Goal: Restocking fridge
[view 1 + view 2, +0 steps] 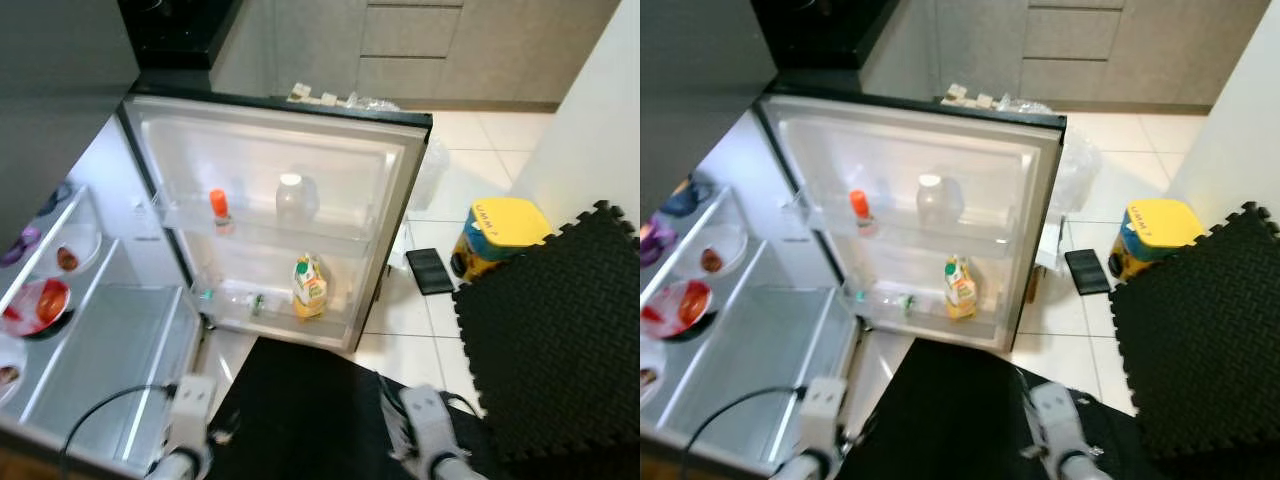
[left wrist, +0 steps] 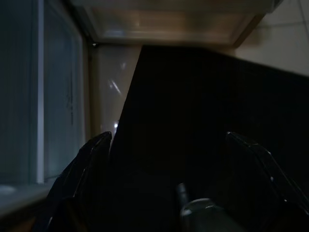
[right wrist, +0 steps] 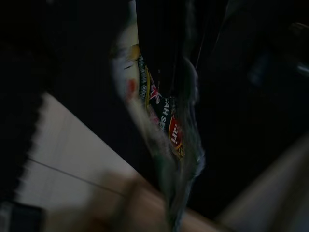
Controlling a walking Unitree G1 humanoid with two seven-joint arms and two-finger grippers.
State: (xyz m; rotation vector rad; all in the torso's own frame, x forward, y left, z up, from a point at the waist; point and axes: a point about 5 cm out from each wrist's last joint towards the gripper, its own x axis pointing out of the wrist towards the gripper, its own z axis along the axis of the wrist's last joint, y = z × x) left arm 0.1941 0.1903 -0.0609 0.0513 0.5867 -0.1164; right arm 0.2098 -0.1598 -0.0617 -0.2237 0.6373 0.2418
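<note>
My left end effector [image 2: 164, 159] hangs wide open and empty. My right end effector's grip I cannot tell; a blurred labelled packet [image 3: 161, 121] is before it. Fridge door [image 1: 280, 215] is open, with a juice carton [image 1: 309, 287] on its lower shelf.

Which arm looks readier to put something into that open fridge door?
Probably the right arm: a labelled packet sits close before its wrist camera, blurred. The left gripper is open and empty, over the dark mat.

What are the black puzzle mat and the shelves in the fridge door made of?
The mat looks like soft matte foam: dull black, with jigsaw-toothed edges. The door shelves look like clear, glossy plastic, since the bottles show through them.
</note>
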